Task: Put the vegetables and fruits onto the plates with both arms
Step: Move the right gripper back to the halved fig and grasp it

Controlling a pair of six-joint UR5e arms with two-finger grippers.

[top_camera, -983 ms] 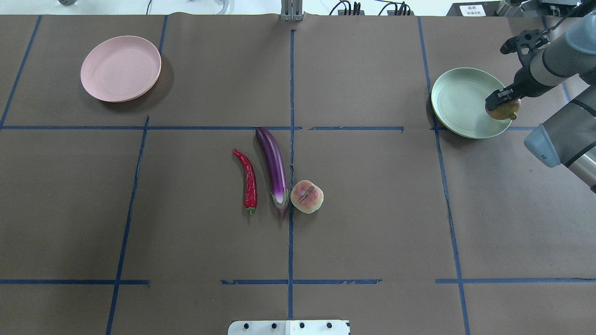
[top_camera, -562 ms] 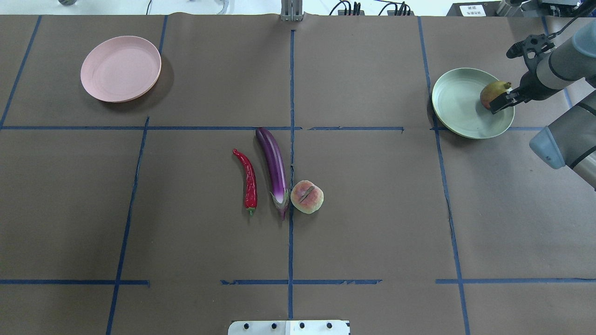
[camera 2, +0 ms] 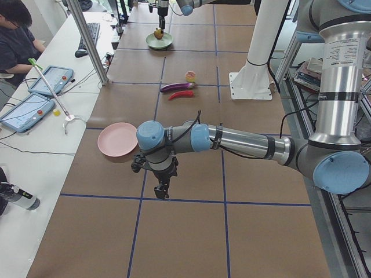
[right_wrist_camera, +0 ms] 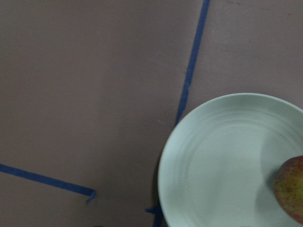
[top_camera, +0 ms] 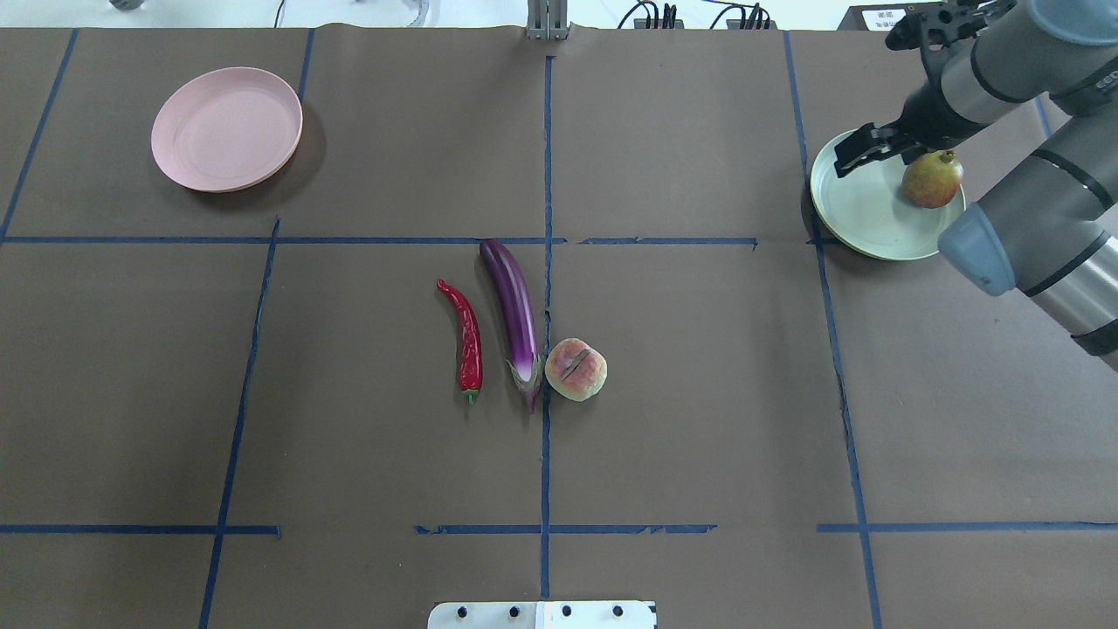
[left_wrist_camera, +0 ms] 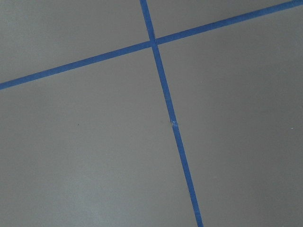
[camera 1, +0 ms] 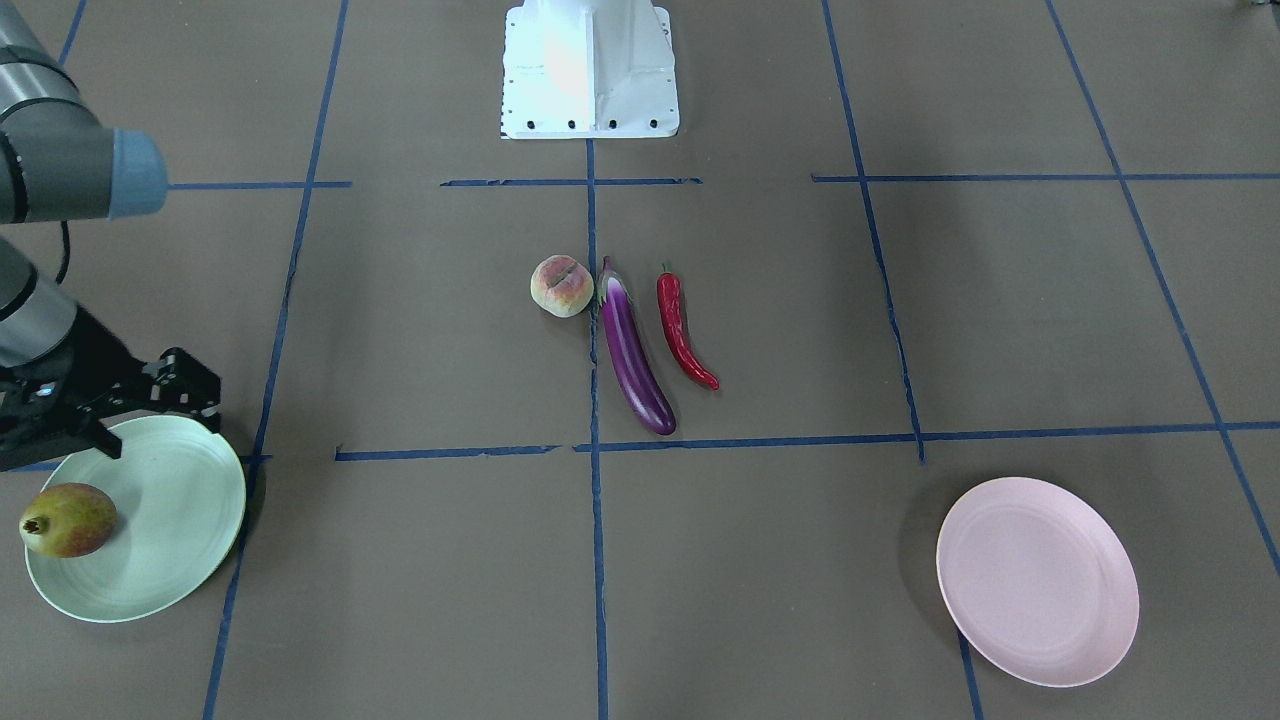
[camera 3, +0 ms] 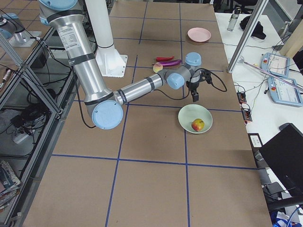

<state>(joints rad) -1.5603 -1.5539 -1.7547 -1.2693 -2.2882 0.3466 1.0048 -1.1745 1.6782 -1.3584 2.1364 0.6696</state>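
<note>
**Pomegranate plated on the right, three pieces waiting mid-counter**

Nearest the robot's white base (top_camera: 541, 614), the brown counter (top_camera: 699, 437) lies bare on both sides of the blue centre tape line (top_camera: 546, 480), leaving wide room to move. Further out, in the middle, three pieces lie side by side. The red chili (top_camera: 470, 341) is on the left and apart from the eggplant (top_camera: 515, 314), whose pale end touches the peach (top_camera: 576, 369) just across the tape line. There is broad open counter to either side of this group.

At the far left the pink plate (top_camera: 227, 128) sits empty, near the counter's far edge. At the far right the green plate (top_camera: 860, 210) holds the pomegranate (top_camera: 932, 178), which rests close to the rim on the side towards the counter's right end. The right pincer (top_camera: 849, 155) hangs over the plate's far rim, released, grasping nothing and clear of the fruit.

The left pincer (camera 2: 161, 188) hovers over a tape line on bare counter at the left end, beside the pink plate; whether it is released or clenched I cannot tell
</note>
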